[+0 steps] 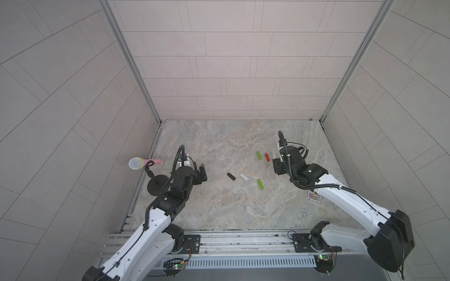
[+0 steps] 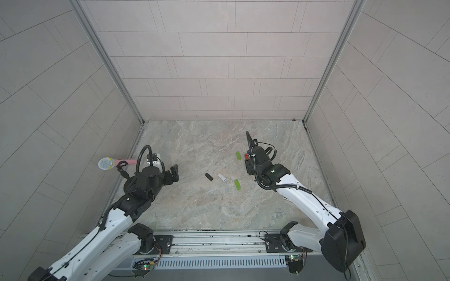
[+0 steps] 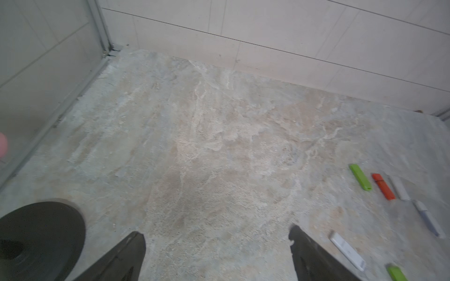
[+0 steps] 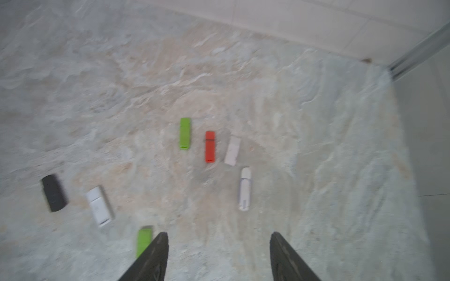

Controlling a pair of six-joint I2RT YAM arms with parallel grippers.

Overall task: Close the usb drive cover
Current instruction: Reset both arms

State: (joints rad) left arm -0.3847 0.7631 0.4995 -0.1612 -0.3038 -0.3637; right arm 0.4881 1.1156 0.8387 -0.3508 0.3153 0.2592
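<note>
Honestly, the risk is crowding: the right gripper [image 4: 219,233], jaws spread and empty, hovers near the white usb drive [image 4: 244,188] lying beside a beige drive [image 4: 232,150]; a sloppy descent could scatter both. The left gripper [image 3: 216,230] gapes, idle.

Near row [image 1: 244,177]: three drives side by side, centre.
Far row [image 4: 210,146]: more drives, behind it, to the right.
Mic stand [image 1: 158,186]: left edge.
Card [image 1: 314,195]: right, nearer.

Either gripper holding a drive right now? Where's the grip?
Nothing held. The left gripper and right gripper are open, nothing between the jaws; the USB drives lie loose on the table.
</note>
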